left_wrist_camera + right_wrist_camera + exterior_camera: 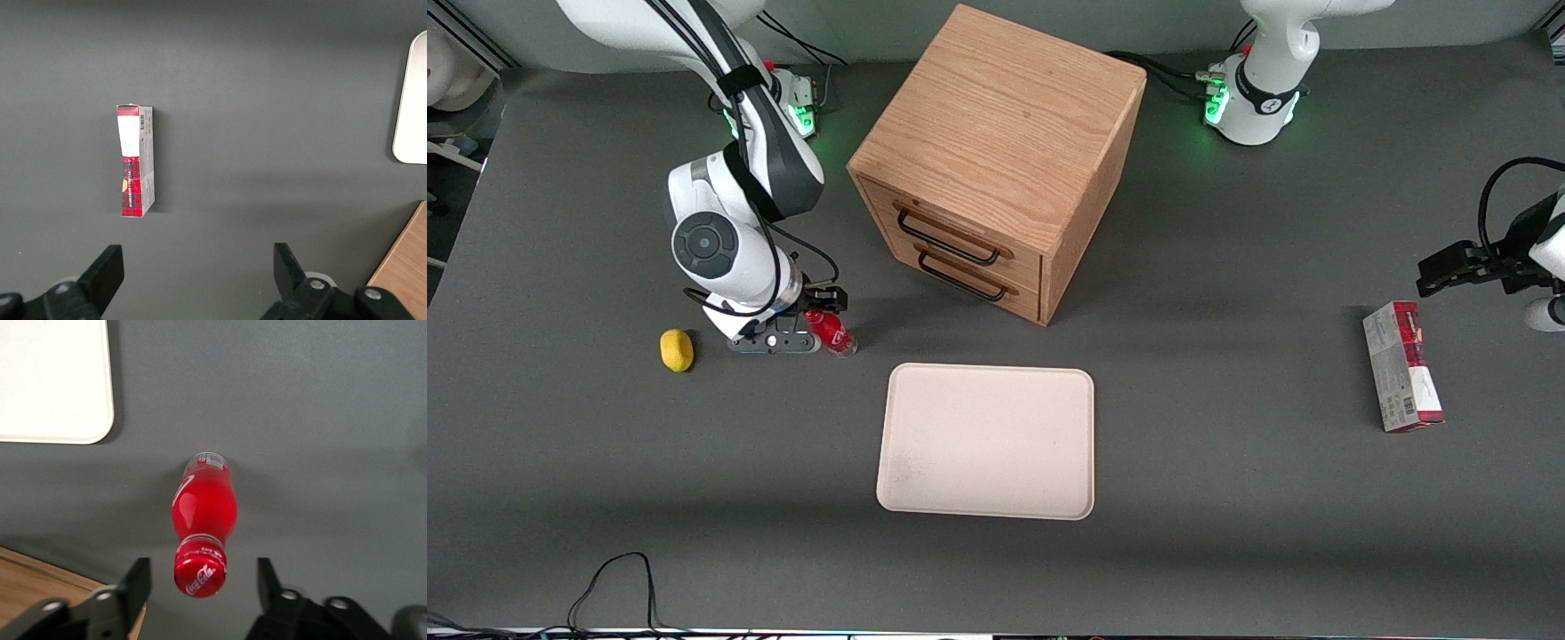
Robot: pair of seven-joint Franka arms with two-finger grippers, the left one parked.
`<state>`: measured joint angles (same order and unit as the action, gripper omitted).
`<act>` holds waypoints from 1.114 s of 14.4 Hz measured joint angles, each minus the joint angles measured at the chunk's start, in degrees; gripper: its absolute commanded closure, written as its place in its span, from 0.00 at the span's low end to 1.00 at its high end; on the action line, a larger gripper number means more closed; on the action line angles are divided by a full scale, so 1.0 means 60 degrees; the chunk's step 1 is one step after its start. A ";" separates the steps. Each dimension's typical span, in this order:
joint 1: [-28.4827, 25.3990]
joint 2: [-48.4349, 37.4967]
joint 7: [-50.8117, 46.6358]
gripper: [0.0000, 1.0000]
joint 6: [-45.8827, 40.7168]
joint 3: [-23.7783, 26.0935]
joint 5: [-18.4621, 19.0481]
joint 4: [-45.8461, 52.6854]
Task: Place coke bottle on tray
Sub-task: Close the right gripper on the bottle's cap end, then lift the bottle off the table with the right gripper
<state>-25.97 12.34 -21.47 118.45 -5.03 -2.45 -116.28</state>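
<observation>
Front view: the gripper (818,331) hangs low near the working arm's end of the desk, fingers spread wide around the upright coke bottle (831,332), not touching; the tray (987,440) lies nearby.

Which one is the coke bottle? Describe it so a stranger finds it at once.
Start at the wooden drawer cabinet, then look toward the working arm's end of the table. There the open hand hovers over the coke bottle, standing between the yellow lemon and the tray. It is red, with white script.
</observation>
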 measured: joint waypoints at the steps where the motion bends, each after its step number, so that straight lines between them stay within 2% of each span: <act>1: 0.0000 0.0000 0.0000 1.00 0.0001 -0.0005 0.0000 0.0000; 11: 0.0003 -0.0019 -0.0003 1.00 -0.0209 -0.0028 -0.0003 0.0139; 16: 0.0038 -0.0257 0.0115 1.00 -0.3714 -0.0794 -0.0053 0.2800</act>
<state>-25.74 10.80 -20.78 96.17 -9.79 -2.77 -99.48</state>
